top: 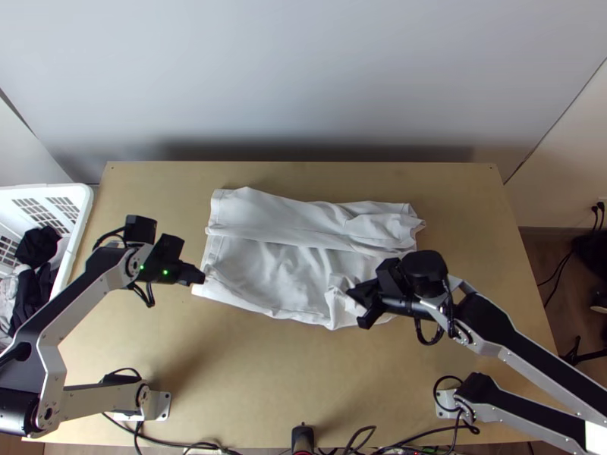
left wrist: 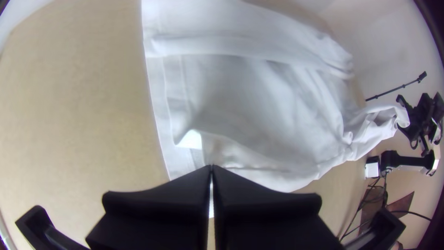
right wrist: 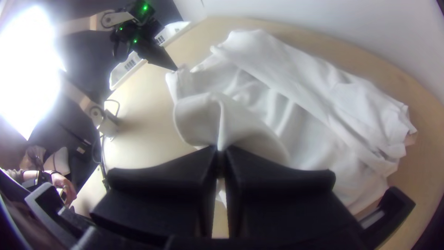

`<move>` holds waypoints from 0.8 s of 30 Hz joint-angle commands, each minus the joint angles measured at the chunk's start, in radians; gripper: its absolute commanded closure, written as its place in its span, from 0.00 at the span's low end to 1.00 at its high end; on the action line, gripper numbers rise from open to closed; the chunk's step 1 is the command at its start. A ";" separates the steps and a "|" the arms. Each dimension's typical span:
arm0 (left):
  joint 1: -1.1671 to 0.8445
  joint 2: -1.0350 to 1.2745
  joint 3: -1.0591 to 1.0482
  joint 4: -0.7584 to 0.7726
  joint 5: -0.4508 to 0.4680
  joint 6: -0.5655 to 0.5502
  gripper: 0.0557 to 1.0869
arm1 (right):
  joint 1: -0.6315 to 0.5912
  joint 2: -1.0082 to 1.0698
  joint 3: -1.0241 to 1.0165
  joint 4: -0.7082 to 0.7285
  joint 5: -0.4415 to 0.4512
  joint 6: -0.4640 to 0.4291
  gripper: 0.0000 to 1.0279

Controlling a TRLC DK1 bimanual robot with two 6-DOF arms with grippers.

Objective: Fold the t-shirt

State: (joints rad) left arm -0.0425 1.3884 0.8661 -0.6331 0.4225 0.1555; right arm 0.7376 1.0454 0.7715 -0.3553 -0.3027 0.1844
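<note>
A light wooden table (top: 250, 379) bears a white t-shirt (top: 288, 277), long axis left to right, a folded band (top: 303, 233) along its far side. Most cloth lies beyond the 2 grippers — the next fold probably goes that way. At the near edge, the left gripper (left wrist: 211, 166) pinches the left corner; the right gripper (right wrist: 221, 149) clasps a raised part.

- Looks like a robotics lab or workroom; building type unclear.
- Jointed silver-and-black left robot arm (top: 83, 305), matching right robot arm (top: 501, 330), based at broad light wooden table (top: 265, 379).
- Loose black cables (top: 178, 444), near edge.
- Plain pale grey wall (top: 303, 76) behind.
- White plastic openwork basket (top: 85, 208) of clothes (top: 36, 246), left.
</note>
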 commanded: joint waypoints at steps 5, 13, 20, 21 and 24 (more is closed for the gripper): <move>0.052 0.052 0.091 0.000 0.012 -0.043 0.96 | -0.083 0.008 -0.005 0.027 0.005 -0.026 0.97; 0.062 0.080 0.119 0.000 0.012 -0.062 0.96 | -0.184 0.034 -0.006 0.084 0.014 -0.042 0.97; 0.062 0.084 0.129 0.000 0.012 -0.062 0.96 | -0.267 0.108 0.018 0.182 0.019 -0.065 0.97; 0.062 0.084 0.131 0.000 0.012 -0.062 0.96 | -0.276 0.128 0.031 0.193 0.019 -0.063 0.97; 0.067 0.083 0.137 0.000 0.012 -0.062 0.96 | -0.308 0.192 0.066 0.236 0.031 -0.063 0.97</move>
State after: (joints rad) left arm 0.0181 1.4673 0.9886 -0.6334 0.4335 0.0963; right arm 0.5007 1.1385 0.7883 -0.1978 -0.2840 0.1268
